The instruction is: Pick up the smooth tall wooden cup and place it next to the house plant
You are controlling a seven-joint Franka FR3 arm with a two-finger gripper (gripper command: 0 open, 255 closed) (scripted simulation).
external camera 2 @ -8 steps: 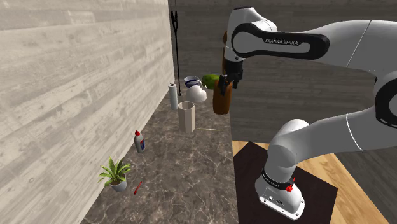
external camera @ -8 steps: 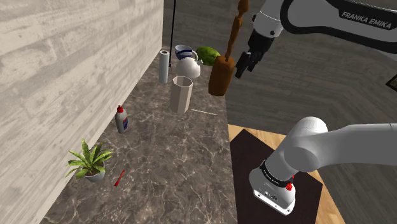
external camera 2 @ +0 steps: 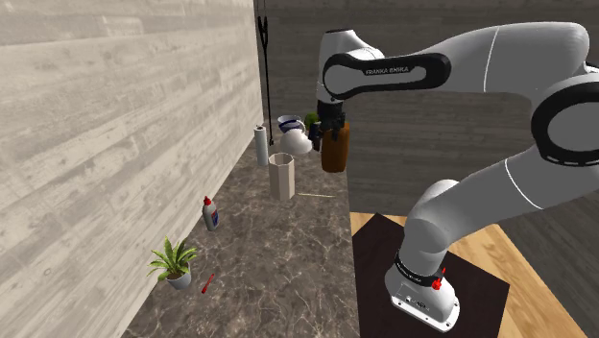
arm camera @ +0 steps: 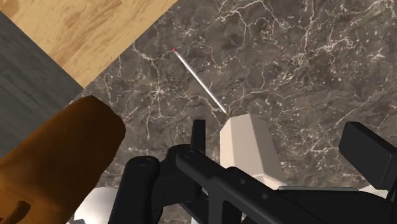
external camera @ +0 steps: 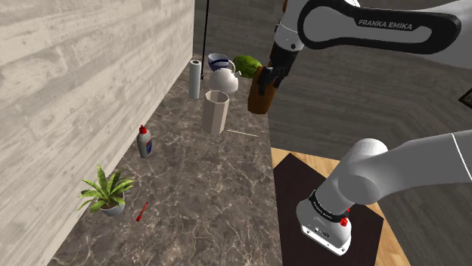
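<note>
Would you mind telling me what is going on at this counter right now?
A white Franka arm reaches over the dark marble counter. Its black pincer is open and holds nothing, hanging in the air close to a brown wooden object. The pale faceted tall cup stands untouched on the counter. The house plant sits further along, near the wall.

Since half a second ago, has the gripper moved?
Yes: the gripper moved toward the shoulder view's left, closer to the white teapot.
</note>
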